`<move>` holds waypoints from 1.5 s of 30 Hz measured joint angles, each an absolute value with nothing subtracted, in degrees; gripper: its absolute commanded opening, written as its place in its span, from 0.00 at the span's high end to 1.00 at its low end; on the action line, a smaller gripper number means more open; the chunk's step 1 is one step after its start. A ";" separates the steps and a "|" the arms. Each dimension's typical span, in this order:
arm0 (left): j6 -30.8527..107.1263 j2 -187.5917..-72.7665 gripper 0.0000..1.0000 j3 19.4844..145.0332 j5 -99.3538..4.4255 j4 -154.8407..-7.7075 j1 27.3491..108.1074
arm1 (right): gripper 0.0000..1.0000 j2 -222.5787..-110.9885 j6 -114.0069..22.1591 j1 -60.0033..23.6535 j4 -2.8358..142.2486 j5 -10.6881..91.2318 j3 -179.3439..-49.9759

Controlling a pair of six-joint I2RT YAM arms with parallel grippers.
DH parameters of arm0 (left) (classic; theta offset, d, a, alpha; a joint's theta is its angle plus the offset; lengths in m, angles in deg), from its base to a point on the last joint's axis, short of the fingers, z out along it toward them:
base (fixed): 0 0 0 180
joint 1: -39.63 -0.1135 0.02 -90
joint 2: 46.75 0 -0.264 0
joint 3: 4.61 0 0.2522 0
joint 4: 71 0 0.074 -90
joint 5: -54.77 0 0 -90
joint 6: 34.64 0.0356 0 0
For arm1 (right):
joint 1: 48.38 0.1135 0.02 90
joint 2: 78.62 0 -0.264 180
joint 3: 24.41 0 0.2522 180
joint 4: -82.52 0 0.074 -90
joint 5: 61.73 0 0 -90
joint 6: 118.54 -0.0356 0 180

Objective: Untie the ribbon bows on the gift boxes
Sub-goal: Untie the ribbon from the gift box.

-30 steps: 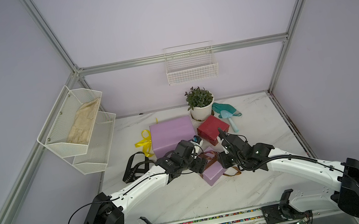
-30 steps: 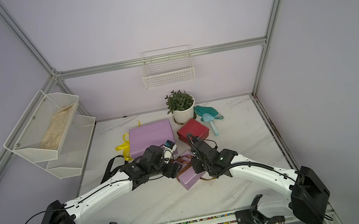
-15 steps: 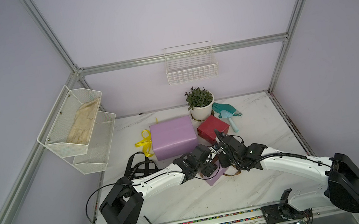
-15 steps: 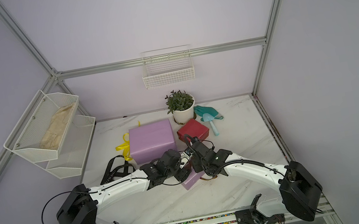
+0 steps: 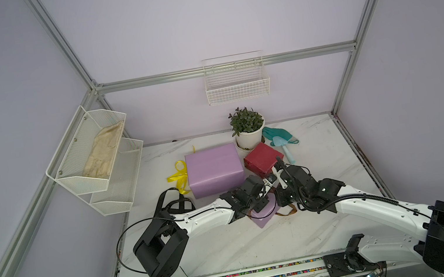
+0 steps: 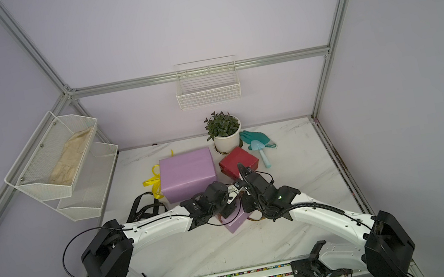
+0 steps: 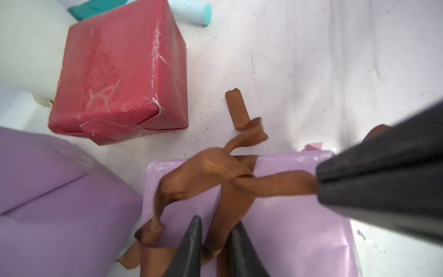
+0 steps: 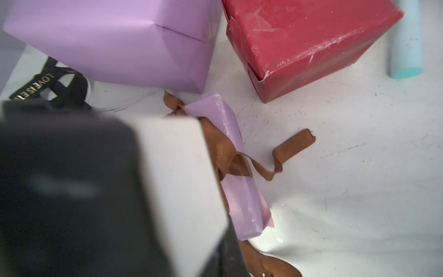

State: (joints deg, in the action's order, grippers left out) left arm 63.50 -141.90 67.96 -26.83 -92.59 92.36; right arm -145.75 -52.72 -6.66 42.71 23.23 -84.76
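Top views high, looking down; wrist views close, sharing small lilac box point(image 7: 287, 227).

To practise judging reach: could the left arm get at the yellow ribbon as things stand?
Probably yes, once free. The yellow ribbon lies uncovered left of the large lilac box, on that arm's side; but the left end effector is closing around the brown ribbon.

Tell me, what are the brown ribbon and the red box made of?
Brown ribbon: looks like satin fabric; it has a soft sheen and flops in limp folds. Red box: probably glossy wrapping paper, maybe film-coated; it shines, with folded corners and white scuff lines.
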 measured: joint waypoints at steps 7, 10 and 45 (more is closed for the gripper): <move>61.53 -140.31 0.90 67.63 -27.64 -92.96 92.29 | 1.00 -143.41 -56.94 -7.21 43.06 25.14 -81.76; 58.89 -136.51 0.90 66.63 -27.73 -92.92 91.70 | 1.00 -140.90 -59.67 -7.25 43.00 25.31 -79.91; 25.90 -126.67 0.00 49.62 -30.39 -99.54 62.83 | 0.90 -128.59 -83.28 -7.25 25.23 19.91 -65.44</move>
